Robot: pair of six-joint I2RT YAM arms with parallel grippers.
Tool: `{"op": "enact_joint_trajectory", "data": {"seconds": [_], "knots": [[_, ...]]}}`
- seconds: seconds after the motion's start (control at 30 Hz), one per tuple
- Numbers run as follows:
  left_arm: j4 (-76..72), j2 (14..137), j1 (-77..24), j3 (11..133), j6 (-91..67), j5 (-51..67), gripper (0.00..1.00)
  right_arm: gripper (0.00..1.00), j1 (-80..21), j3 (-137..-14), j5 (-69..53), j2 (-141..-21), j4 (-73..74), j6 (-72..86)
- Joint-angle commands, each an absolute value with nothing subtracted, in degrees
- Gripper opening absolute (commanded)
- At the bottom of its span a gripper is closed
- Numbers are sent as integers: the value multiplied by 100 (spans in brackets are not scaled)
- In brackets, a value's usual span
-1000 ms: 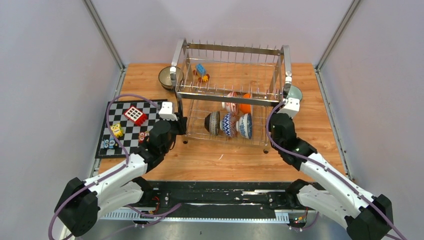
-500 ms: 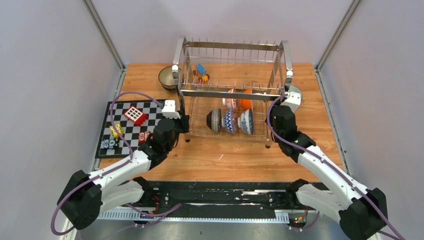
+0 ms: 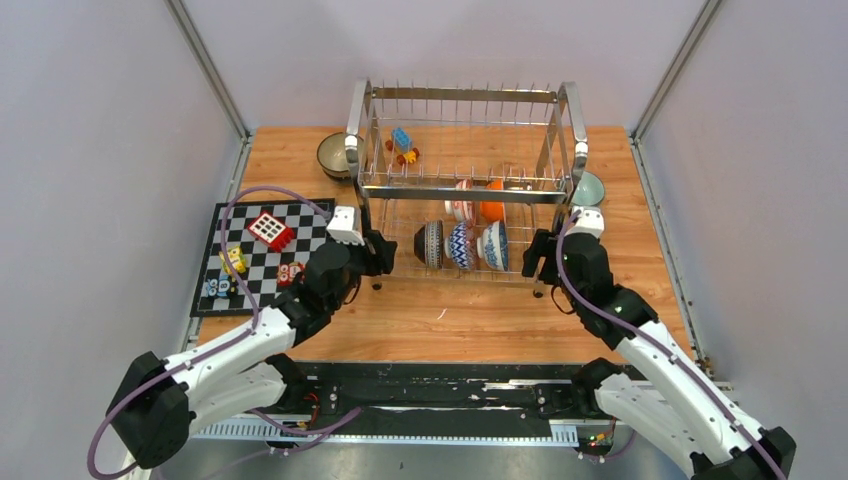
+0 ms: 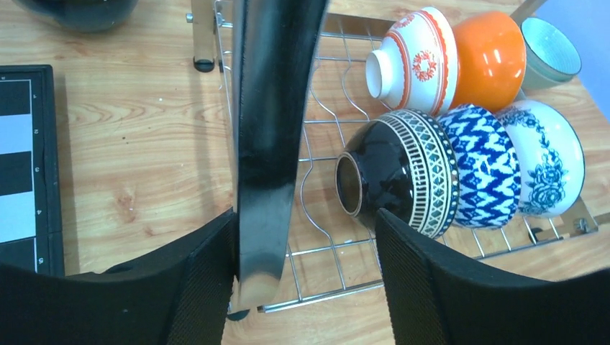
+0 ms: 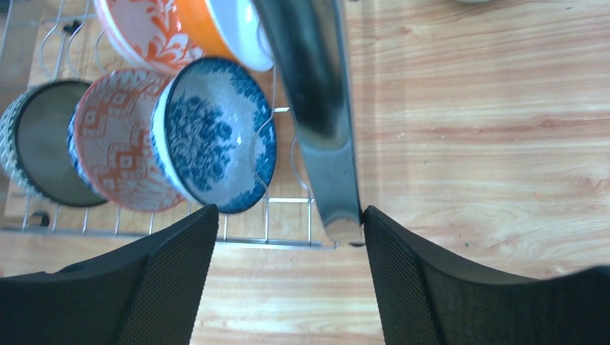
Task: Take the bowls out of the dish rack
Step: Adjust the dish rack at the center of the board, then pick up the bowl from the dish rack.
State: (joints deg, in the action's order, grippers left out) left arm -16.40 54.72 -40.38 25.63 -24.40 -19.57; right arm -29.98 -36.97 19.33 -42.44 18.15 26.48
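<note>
The chrome dish rack stands mid-table. Its lower tier holds a dark striped bowl, a blue zigzag bowl, a blue floral bowl, a red patterned bowl and an orange bowl. My left gripper is open around the rack's front left leg, which lies against the left finger. My right gripper is open around the front right leg, next to its right finger. The dark striped bowl lies just beyond my left gripper. The floral bowl lies beyond my right gripper.
A mint green bowl sits on the table right of the rack, a brown bowl at its far left. Toy blocks lie on the upper tier. A chequered board with more blocks lies at the left.
Both grippers have opened off the rack's front legs. The rack has shifted slightly away from the arms and settled on the table.
</note>
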Motion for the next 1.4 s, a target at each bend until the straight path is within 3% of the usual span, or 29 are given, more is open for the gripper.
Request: {"op": "enact_joint_trajectory", "data": {"seconds": [0.0,0.17,0.37,0.5,0.57,0.73,1.03,1.37], "knots": [[-1147,5162,-4236,2735,-2649,-1381,72,79,-3125,-3972,1301,-3890,2756,2831],[-558,4771,-4237,2792,-2662,-1484,99,84,-3125,-4334,920,-3678,3337,2751],[438,4106,-4229,2913,-2770,-1787,100,85,-3124,-4725,348,-3469,3848,2544],[1852,3792,-4228,3368,-3023,-2074,100,77,-3130,-4648,-1889,-3425,3205,2112],[2384,3752,-4234,3590,-3183,-2213,100,71,-3157,-4486,-2197,-3497,2894,2254],[2861,3453,-4228,3639,-3642,-2181,100,65,-3233,-3859,-1632,-3437,1830,2650],[2740,2480,-4228,3100,-4067,-1881,100,70,-3383,-3198,-24,-3672,604,2805],[2764,2261,-4229,2859,-4298,-1745,100,58,-3645,-2582,942,-4392,-983,2542]]}}
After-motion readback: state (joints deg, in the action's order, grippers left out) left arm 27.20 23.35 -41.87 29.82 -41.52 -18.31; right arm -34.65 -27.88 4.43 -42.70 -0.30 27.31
